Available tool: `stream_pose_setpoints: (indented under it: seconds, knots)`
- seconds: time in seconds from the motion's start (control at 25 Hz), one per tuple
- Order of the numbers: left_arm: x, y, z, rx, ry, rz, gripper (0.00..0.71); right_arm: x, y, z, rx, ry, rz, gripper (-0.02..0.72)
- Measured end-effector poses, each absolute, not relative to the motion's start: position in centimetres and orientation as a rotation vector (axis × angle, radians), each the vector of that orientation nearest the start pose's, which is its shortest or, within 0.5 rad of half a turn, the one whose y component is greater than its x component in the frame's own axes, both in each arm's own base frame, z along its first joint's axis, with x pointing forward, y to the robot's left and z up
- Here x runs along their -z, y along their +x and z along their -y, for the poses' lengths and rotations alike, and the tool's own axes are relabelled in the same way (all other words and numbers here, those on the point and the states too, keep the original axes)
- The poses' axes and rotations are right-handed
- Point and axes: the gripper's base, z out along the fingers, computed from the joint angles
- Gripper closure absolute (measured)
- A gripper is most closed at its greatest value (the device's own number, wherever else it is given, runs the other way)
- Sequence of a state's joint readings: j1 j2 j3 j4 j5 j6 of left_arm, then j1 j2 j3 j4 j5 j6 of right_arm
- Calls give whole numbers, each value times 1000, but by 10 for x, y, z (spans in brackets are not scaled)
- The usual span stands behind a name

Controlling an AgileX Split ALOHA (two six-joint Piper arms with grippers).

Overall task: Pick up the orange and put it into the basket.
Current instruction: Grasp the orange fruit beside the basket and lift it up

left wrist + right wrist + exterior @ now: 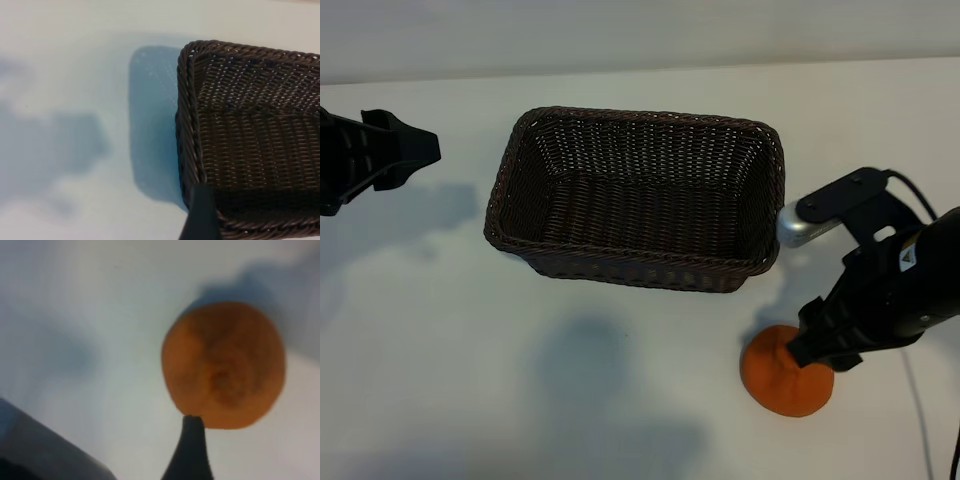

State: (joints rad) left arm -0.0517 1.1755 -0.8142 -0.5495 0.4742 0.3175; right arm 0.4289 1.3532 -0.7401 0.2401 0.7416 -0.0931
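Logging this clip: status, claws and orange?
Right claw open, over the orange on the table. Left claw open, parked left of the basket. Nothing in the way.

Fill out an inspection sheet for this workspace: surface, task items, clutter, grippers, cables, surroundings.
Surface: white table, bare, shadowed.
Job's things: orange on the table, outside and in front of the basket; basket empty.
Clutter: nothing seen.
Grippers: right gripper open, just above the orange at its right side, one finger tip at its edge; left gripper open, parked at the left edge.
Cables: black cable on the right arm.
Surroundings: pale wall.
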Motion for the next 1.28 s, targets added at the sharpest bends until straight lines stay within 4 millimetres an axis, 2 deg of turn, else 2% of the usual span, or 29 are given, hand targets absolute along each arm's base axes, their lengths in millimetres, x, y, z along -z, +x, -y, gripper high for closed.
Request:
stream_pose_setpoints:
  seconds: [0.76, 0.88, 1.0, 1.04, 1.12, 1.24, 1.28]
  knots:
    - [-296, 241, 34, 397, -17, -2265, 116, -164, 225, -121, -361, -573, -2839, 112]
    - [-296, 241, 34, 397, -17, -2265, 118, -161, 226, -122, -356, -574, -2842, 133]
    - [-296, 241, 34, 397, -18, -2265, 117, -160, 227, -122, -354, -574, -2837, 208]
    - [-296, 241, 34, 397, -18, -2265, 117, -160, 227, -122, -353, -575, -2836, 254]
    - [-296, 241, 34, 397, -18, -2265, 117, -160, 227, -122, -353, -572, -2836, 366]
    - [-296, 241, 34, 396, -17, -2265, 117, -160, 227, -122, -357, -550, -2843, 576]
    - [-296, 241, 34, 396, -17, -2265, 117, -160, 227, -122, -358, -542, -2845, 600]
